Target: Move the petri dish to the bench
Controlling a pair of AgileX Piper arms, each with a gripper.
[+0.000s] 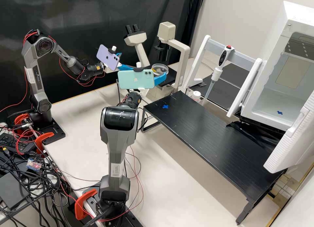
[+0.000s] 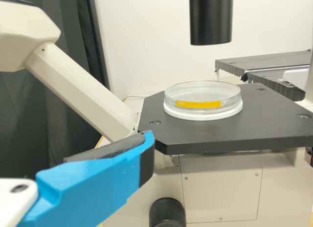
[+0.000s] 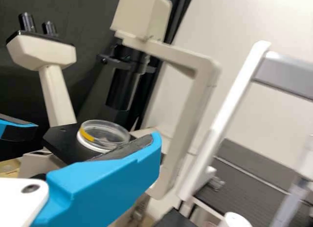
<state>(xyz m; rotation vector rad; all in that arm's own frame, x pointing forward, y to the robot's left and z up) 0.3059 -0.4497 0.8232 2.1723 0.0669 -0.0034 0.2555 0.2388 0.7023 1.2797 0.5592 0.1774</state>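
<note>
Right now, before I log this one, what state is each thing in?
Dish: flat on the microscope's black plate, not gripped; whether lidded, I can't tell.
White box: door swung open.
Pipette: hanging in its stand, slightly tilted.
Blue cross on low black table: uncovered.
Phones: clamped on the arms.

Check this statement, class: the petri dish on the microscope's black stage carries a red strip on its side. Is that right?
Not quite: the strip is yellow, not red, as the left wrist view shows. The petri dish is indeed on the microscope's black stage.
</note>
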